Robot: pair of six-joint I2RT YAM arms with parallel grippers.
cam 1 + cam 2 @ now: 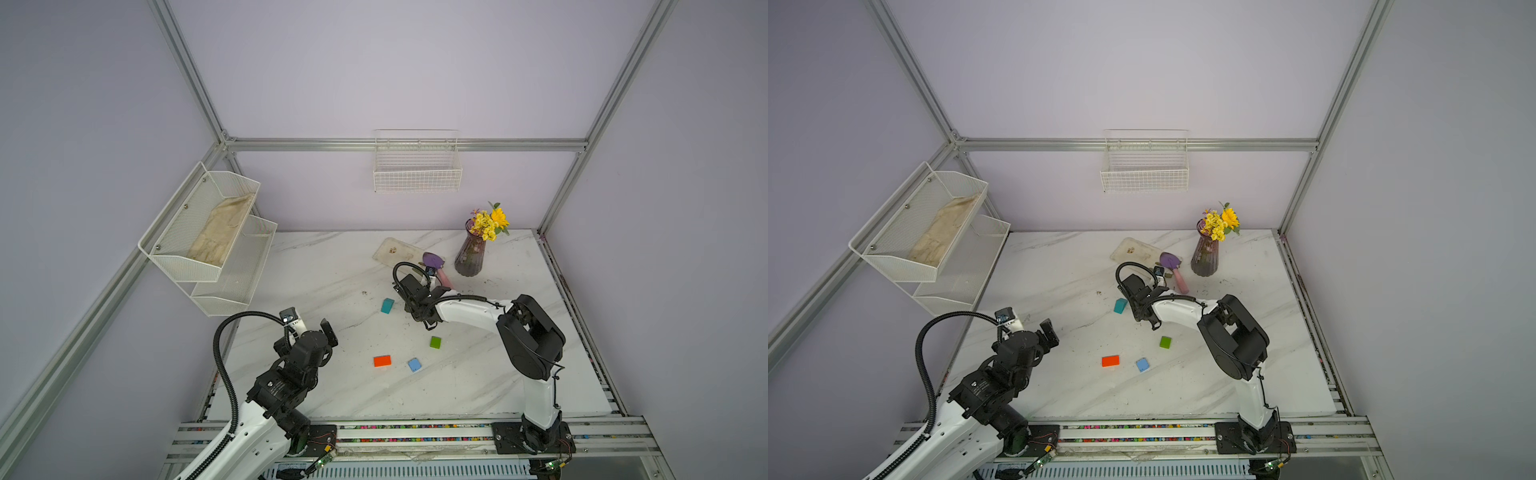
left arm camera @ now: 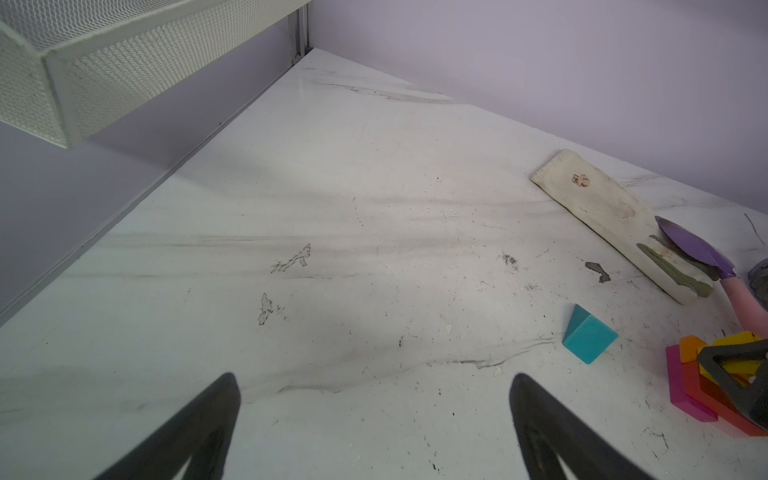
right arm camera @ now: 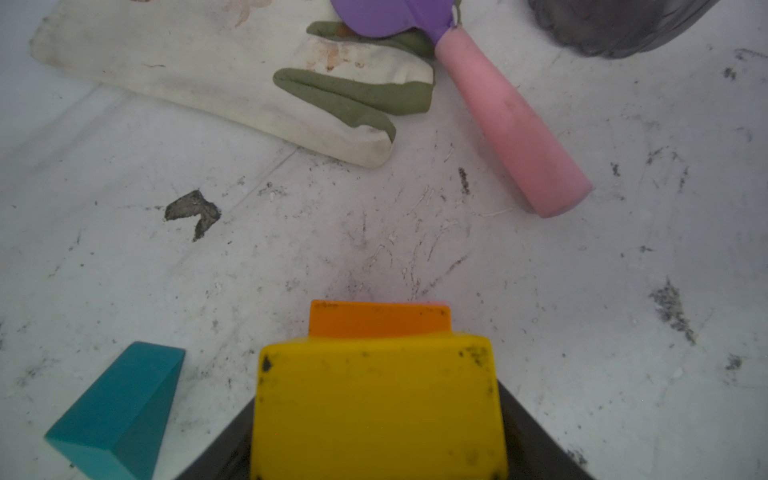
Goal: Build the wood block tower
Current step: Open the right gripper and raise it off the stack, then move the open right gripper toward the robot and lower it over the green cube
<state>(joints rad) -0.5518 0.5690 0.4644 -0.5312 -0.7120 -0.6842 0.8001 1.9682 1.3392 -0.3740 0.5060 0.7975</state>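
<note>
In the right wrist view a yellow block (image 3: 378, 399) lies on an orange block (image 3: 378, 319), with my right gripper (image 3: 378, 424) straddling it, one dark finger at each side; whether they press it does not show. The left wrist view shows this tower (image 2: 706, 399) with magenta and red low, orange and yellow above. Both top views hide it under the right gripper (image 1: 415, 305). A teal block (image 1: 387, 305) lies just left of it. Green (image 1: 435, 342), orange-red (image 1: 382, 360) and blue (image 1: 414, 365) blocks lie loose nearer the front. My left gripper (image 1: 309, 322) hovers open and empty at the left.
A purple trowel with pink handle (image 1: 434, 264) rests partly on a stained glove (image 1: 399, 251) just behind the tower. A purple vase with yellow flowers (image 1: 469, 257) stands at the back right. A white mesh rack (image 1: 208, 237) hangs on the left wall, a wire basket (image 1: 417, 166) on the back wall.
</note>
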